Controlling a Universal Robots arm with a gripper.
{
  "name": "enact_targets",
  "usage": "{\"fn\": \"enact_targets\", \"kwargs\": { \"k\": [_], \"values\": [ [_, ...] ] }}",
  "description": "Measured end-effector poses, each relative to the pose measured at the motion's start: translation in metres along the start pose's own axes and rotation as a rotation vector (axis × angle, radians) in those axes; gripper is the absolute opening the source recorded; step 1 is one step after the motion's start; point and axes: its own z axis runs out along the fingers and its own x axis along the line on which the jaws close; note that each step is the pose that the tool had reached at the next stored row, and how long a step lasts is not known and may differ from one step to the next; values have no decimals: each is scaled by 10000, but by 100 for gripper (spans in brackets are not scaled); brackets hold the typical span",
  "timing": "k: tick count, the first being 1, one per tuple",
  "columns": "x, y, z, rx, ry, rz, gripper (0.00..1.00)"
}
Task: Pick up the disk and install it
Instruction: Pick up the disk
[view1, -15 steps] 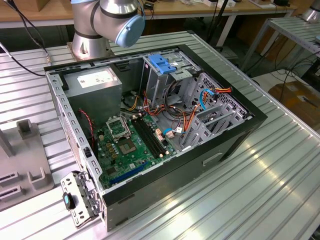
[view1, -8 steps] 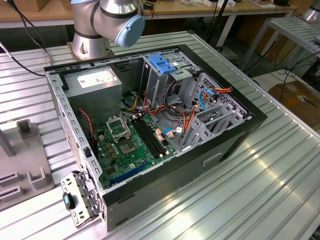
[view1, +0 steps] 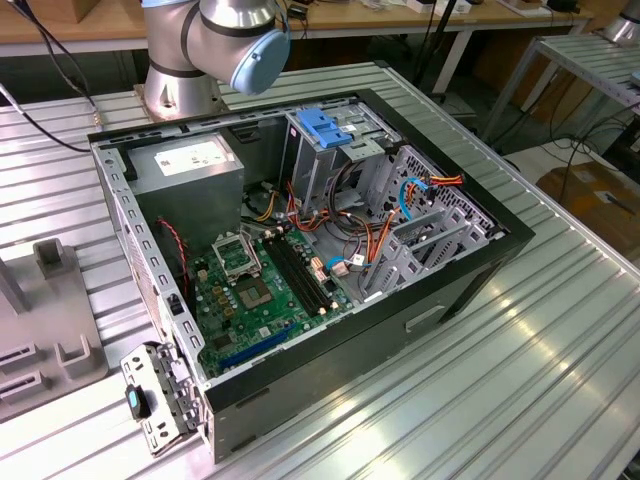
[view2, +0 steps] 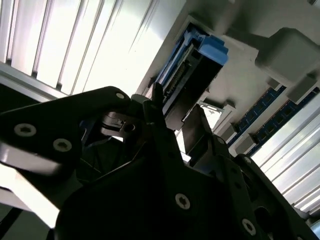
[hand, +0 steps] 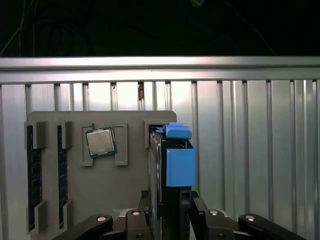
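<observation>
The disk (hand: 172, 165) stands on edge in a slot of a grey holder block (hand: 100, 190), its bright blue carrier facing me in the first wrist view. My gripper (hand: 172, 202) straddles it, one dark finger beside each flat side, not yet shut on it. In the second wrist view the same disk (view2: 202, 57) runs away from between my gripper (view2: 177, 107) fingers, still seated in the block. In the exterior view the open computer case (view1: 470, 270) lies on the ribbed table, and the arm's base (view1: 215, 45) stands behind it.
The holder block also carries a processor chip (hand: 101, 141) and memory sticks (hand: 34, 175). Inside the case are a grey power-supply box (view1: 185, 165), a bare blue bracket (view1: 325, 125) on the drive cage, the motherboard (view1: 260, 295) and loose cables (view1: 355, 255).
</observation>
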Motion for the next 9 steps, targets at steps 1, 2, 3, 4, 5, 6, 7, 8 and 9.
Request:
{"fn": "enact_targets", "kwargs": {
  "k": [1,2,3,4,5,6,7,8,9],
  "values": [
    [8,6,18,-1,0,1,44],
    [16,9,38,0,-1,0,44],
    [24,10,59,0,-1,0,44],
    [37,11,100,-3,0,1,44],
    [42,11,125,-11,-1,1,44],
    [42,11,127,-12,1,2,44],
    [42,11,127,-13,1,2,44],
    [42,11,127,-13,0,1,44],
    [42,11,128,-13,1,1,44]
  ]
}}
